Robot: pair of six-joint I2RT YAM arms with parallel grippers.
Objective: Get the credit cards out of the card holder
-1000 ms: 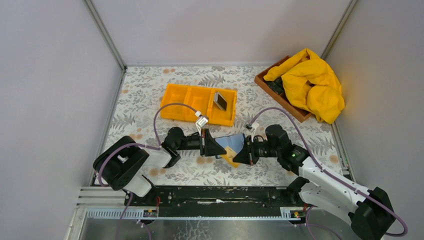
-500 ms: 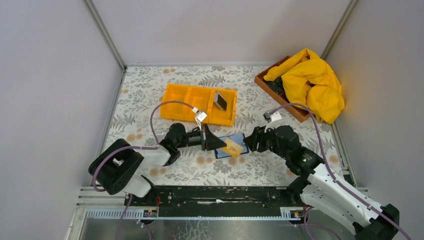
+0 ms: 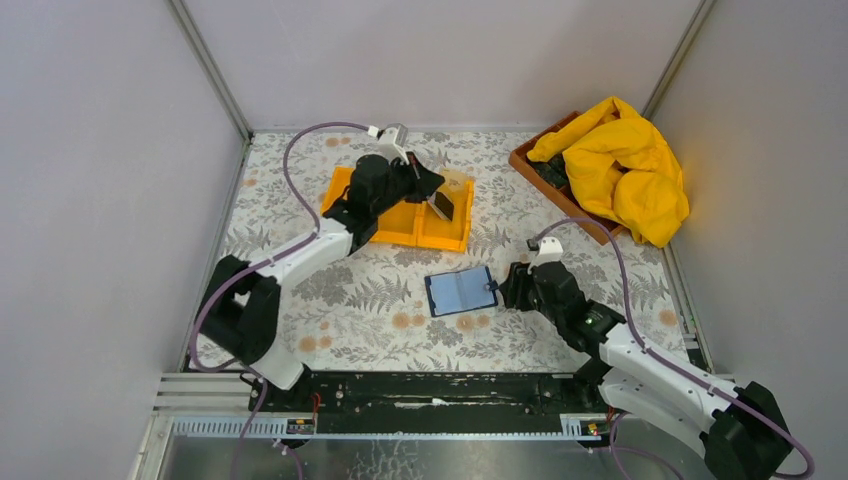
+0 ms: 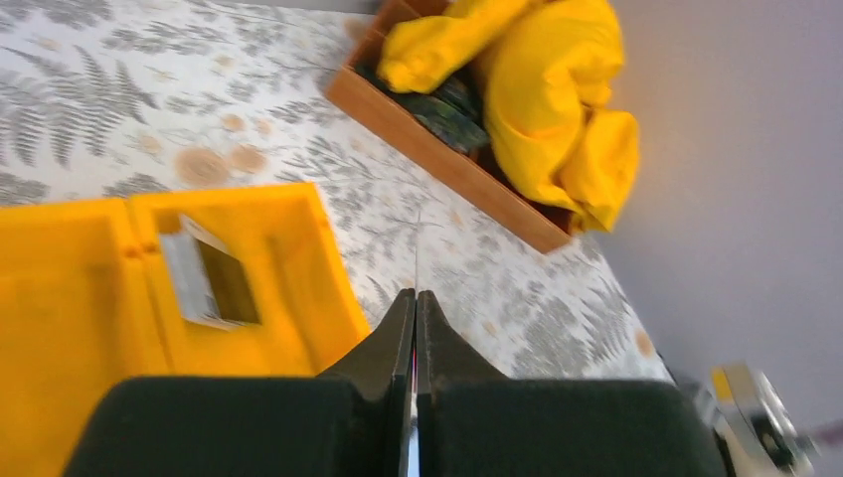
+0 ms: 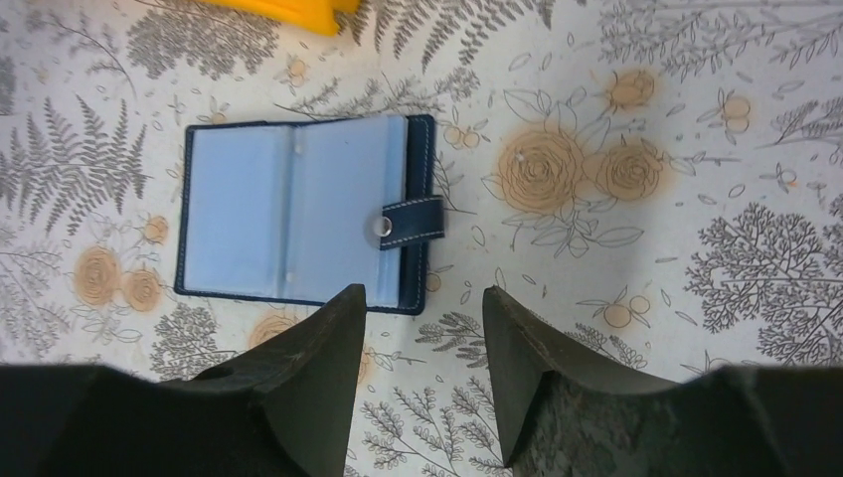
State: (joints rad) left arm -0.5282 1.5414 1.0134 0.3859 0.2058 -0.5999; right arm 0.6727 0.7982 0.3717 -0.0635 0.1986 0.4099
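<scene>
The dark blue card holder (image 3: 461, 291) lies open and flat on the flowered table, its pale lining up and its snap strap to the right (image 5: 298, 214). My right gripper (image 3: 507, 287) stands open just right of it, touching nothing (image 5: 422, 293). My left gripper (image 3: 437, 180) is over the right end of the orange tray (image 3: 452, 238) and is shut on a tan-orange credit card (image 3: 458, 181). In the left wrist view that card (image 4: 416, 248) shows only as a thin edge between the jaws. A grey credit card (image 3: 440, 204) leans in the tray's right compartment (image 4: 204, 283).
A wooden box (image 3: 560, 195) with a yellow cloth (image 3: 620, 165) heaped on it stands at the back right. Grey walls close in the table on the left, back and right.
My left arm has carried the tan-orange card from the holder back to the tray. My right gripper has opened, let go of the card and drawn back; the holder now lies flat.
</scene>
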